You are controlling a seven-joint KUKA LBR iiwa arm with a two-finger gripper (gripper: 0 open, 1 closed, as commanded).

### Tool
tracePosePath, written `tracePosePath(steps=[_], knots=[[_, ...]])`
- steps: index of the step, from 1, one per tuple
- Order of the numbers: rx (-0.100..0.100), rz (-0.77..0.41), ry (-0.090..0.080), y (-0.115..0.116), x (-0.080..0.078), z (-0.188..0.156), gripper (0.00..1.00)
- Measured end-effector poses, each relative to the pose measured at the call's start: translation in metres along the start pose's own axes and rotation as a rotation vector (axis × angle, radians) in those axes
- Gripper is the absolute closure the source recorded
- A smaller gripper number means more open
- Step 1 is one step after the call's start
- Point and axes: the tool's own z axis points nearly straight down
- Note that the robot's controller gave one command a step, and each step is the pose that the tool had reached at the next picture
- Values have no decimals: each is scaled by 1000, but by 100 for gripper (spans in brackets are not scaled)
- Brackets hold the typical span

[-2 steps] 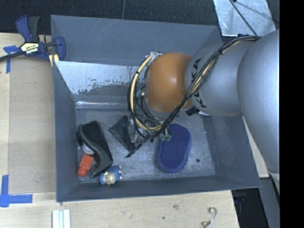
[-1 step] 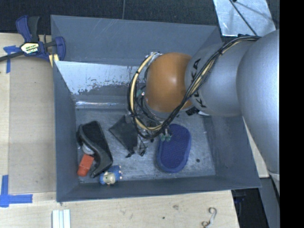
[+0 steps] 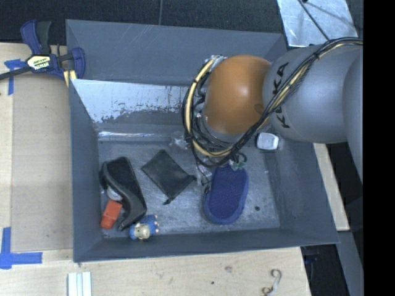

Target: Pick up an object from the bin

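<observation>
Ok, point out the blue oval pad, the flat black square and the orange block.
blue oval pad [image 3: 225,196]: camera view, middle of its top face.
flat black square [image 3: 164,170]: camera view, its centre.
orange block [image 3: 112,215]: camera view, its upper face.

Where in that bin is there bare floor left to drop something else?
Bare floor lies at the back left, between the back wall and the black curved piece; in front, between the dark flat square pad and the front wall; and right of the blue oval padded pouch. The left front corner is crowded.
</observation>
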Motion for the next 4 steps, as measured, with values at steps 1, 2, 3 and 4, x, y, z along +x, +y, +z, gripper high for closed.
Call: tracePosePath(steps=[1,2,3,4], knots=[[-3,-26,8,5,11,52,0],[-2,-25,1,5,9,48,100],[-1,-82,0,3,9,48,100],[2,-115,-6,-5,4,-69,100]])
